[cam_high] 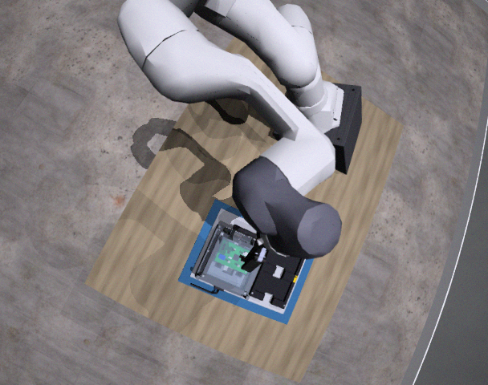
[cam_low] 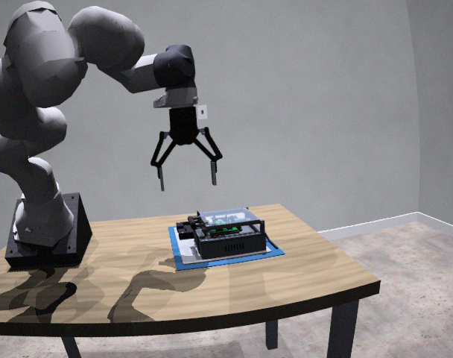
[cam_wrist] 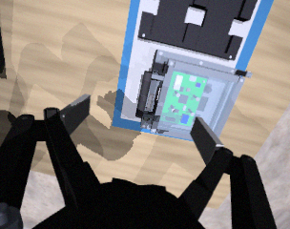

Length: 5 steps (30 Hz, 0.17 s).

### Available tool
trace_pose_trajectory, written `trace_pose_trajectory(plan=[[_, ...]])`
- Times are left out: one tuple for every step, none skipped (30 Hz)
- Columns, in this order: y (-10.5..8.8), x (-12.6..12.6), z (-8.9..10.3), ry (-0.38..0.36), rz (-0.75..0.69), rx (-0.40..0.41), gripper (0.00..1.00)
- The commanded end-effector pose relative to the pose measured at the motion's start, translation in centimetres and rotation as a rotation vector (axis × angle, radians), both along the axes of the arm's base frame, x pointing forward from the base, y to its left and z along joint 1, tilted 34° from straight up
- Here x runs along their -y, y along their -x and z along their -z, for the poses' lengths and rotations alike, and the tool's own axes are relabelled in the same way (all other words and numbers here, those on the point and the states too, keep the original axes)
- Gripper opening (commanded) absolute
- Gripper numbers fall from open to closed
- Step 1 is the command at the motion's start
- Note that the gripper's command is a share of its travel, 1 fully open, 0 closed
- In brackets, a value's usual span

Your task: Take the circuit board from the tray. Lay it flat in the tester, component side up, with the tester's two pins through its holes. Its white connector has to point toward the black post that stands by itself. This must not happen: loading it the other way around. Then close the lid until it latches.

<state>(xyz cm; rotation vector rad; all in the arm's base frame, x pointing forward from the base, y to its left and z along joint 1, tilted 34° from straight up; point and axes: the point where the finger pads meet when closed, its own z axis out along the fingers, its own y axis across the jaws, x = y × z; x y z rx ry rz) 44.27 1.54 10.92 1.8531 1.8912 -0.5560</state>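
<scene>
The pincer [cam_high: 254,257] [cam_low: 188,187] [cam_wrist: 142,114] was released, its two fingers spread wide with nothing between them. It hung above the tester [cam_high: 206,253] [cam_low: 234,246] [cam_wrist: 201,63], well clear of it, pointing down from the arm [cam_high: 211,70] [cam_low: 103,38]. The arm's base [cam_high: 351,124] [cam_low: 80,231] stood on the desk [cam_high: 124,257] [cam_low: 315,269] [cam_wrist: 40,29].

The board [cam_high: 232,254] [cam_low: 224,230] [cam_wrist: 185,97] was in the tester, under the clear lid [cam_high: 236,279] [cam_low: 226,215] [cam_wrist: 218,112]. It lay flat, with its green face and the parts on it turned up. A white block [cam_wrist: 177,82] showed near one corner of the board in the wrist view. Whether it pointed at the lone black post could not be told, nor could it be seen whether the two pins came through the holes.

The lid was down over the board, roughly level, with a gap between the two in the exterior view. Whether it had latched could not be told.

The black tray [cam_high: 273,285] [cam_wrist: 212,29] sat just beside the tester, with white showing through its openings. Both stood on a white sheet [cam_high: 224,215] [cam_low: 185,246] [cam_wrist: 131,100], with a blue border [cam_high: 287,317] [cam_low: 176,263] [cam_wrist: 260,24] around it.
</scene>
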Motion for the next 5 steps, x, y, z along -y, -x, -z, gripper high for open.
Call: trace_pose_trajectory(plan=[[-0.02,0.08,-0.12,0.002,0.000,-0.002,1.00],[-0.02,0.08,-0.12,0.002,0.000,-0.002,1.00],[-0.02,0.08,-0.12,0.002,0.000,-0.002,1.00],[-0.02,0.08,-0.12,0.002,0.000,-0.002,1.00],[-0.02,0.08,-0.12,0.002,0.000,-0.002,1.00]])
